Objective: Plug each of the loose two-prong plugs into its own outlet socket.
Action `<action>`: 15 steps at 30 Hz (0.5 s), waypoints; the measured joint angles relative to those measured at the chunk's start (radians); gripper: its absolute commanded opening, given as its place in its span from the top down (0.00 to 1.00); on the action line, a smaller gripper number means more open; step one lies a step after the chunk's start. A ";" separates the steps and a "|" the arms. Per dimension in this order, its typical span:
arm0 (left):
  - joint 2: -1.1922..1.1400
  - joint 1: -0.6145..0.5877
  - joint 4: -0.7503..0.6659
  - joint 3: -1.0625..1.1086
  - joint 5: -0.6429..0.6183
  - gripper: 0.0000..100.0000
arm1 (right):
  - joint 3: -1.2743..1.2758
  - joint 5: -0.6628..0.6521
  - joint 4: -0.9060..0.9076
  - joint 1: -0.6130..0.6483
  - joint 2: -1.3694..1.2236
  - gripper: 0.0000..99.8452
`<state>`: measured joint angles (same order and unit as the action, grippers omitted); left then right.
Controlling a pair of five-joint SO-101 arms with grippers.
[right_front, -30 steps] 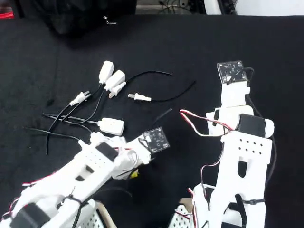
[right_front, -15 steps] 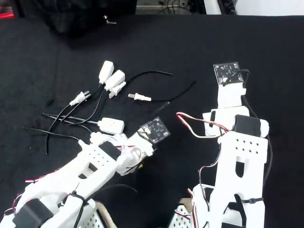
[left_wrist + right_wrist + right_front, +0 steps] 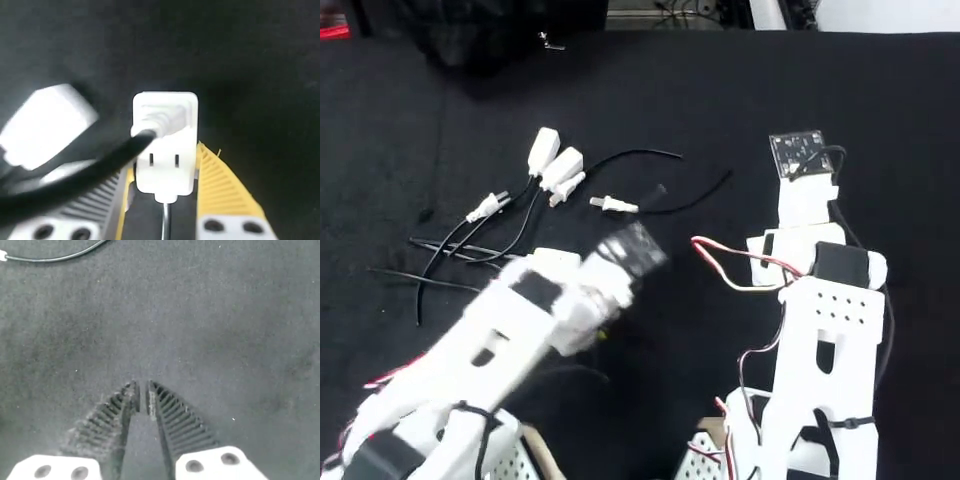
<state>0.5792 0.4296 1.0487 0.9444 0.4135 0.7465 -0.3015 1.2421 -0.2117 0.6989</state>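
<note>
Swung forward over the spot where it lay in the earlier frames, the left gripper (image 3: pixel 164 160) clasps a white rectangular plastic outlet socket (image 3: pixel 165 175) with two slots between its grey and yellow fingers, a black cable (image 3: pixel 100 165) crossing in front. The right gripper (image 3: pixel 142 395) hangs over the black cloth-covered bench (image 3: pixel 225 315), narrowed almost to touching with nothing between its fingers. Beyond the left arm lie a white two-prong plug (image 3: pixel 613 205), a second white plug (image 3: pixel 487 208), and two further white socket blocks (image 3: pixel 543 150) side by side.
</note>
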 measured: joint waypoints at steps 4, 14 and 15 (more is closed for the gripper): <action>0.069 -0.195 0.129 -0.135 0.103 0.97 | 0.000 0.000 0.000 0.000 0.000 0.97; -0.126 -0.647 -0.137 -0.338 0.446 0.97 | 0.052 0.000 -0.035 0.100 0.000 0.97; -0.176 -0.652 -0.176 -0.368 0.454 0.97 | 0.060 0.000 -0.051 0.112 0.000 0.97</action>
<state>0.4028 -0.2225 0.8723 0.5762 0.8677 0.8063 -0.3015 1.1914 -0.0997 0.6989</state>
